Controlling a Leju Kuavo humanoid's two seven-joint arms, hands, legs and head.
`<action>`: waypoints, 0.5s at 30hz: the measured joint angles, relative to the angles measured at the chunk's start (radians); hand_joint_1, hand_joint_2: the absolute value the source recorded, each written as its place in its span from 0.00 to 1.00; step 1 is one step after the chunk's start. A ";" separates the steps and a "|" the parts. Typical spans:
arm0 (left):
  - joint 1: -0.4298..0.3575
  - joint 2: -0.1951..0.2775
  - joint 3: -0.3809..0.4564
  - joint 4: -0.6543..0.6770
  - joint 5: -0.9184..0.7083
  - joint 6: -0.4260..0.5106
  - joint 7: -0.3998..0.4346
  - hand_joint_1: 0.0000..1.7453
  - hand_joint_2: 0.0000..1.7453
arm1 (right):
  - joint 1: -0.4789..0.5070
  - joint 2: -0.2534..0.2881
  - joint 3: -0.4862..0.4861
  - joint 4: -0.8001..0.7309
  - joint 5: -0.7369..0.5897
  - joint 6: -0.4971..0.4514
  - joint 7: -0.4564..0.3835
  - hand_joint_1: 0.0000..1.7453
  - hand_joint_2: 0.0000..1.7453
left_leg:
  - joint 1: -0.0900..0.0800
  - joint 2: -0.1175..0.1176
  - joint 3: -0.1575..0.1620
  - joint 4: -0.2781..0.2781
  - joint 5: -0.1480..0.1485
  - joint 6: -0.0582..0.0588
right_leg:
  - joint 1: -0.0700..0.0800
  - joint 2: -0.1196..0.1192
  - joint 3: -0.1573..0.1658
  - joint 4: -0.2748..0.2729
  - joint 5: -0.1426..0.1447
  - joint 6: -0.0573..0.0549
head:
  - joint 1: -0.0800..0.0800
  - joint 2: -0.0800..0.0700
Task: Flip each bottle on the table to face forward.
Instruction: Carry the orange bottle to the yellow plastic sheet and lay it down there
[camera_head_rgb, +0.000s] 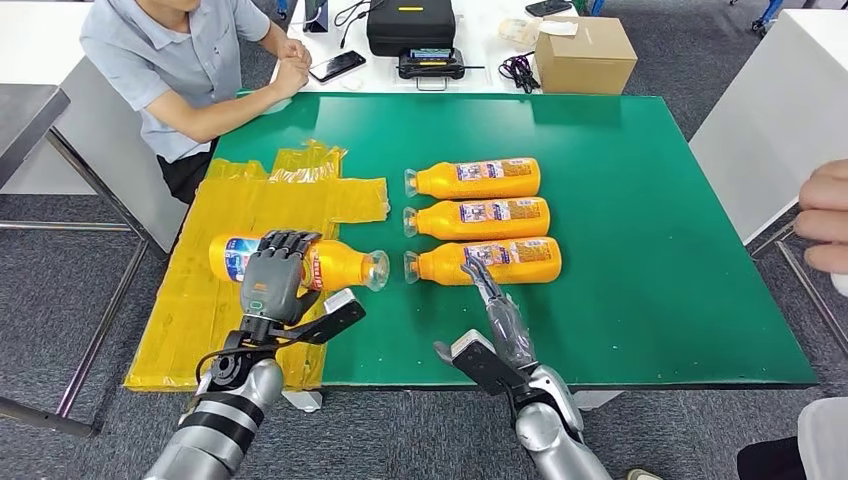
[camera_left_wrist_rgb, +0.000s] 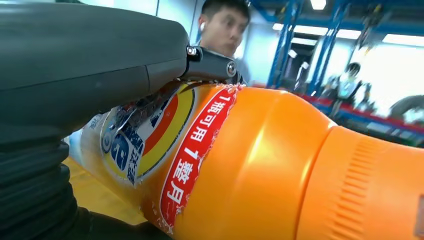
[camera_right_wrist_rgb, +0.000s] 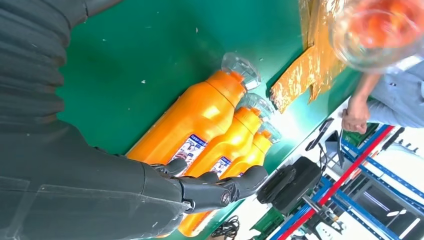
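Gripping the lone orange bottle (camera_head_rgb: 300, 262) at the lower left of the head view, the left hand (camera_head_rgb: 273, 276) has its dark fingers draped over the labelled middle of the body, the clear cap pointing toward frame centre; the bottle is held on its side in the air above the edge of the yellow taped sheet (camera_head_rgb: 240, 200) and the green mat (camera_head_rgb: 640, 200). Three more bottles (camera_head_rgb: 478, 220) lie side by side in a stack at mid-frame, caps to the left. The right hand (camera_head_rgb: 490, 290) hovers with fingers extended and close together, fingertips over the nearest of the three, holding nothing. These look like rigid, glossy plastic, probably slippery and moderately heavy if full; wrapping the broad labelled waist seems safer than taking the tapered neck.
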 joint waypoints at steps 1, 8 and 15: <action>-0.009 0.006 0.000 0.023 -0.001 0.000 0.012 1.00 1.00 | 0.001 0.000 -0.002 -0.002 0.000 0.000 -0.001 0.00 1.00 | 0.000 0.000 0.000 0.000 0.000 0.000 | 0.000 0.000 0.000 0.000 0.000 0.000 | 0.000 0.000; -0.056 0.034 -0.009 0.151 -0.017 -0.012 0.082 1.00 1.00 | 0.010 0.004 -0.007 -0.005 -0.001 0.008 -0.002 0.00 1.00 | 0.000 0.000 0.000 0.000 0.000 0.000 | 0.000 0.000 0.000 0.000 0.000 0.000 | 0.000 0.000; -0.067 0.046 -0.033 0.231 -0.027 -0.046 0.097 0.53 1.00 | 0.018 0.003 -0.012 -0.005 -0.007 0.016 -0.003 0.00 1.00 | 0.000 0.000 0.000 0.000 0.000 0.000 | 0.000 0.000 0.000 0.000 0.000 0.000 | 0.000 0.000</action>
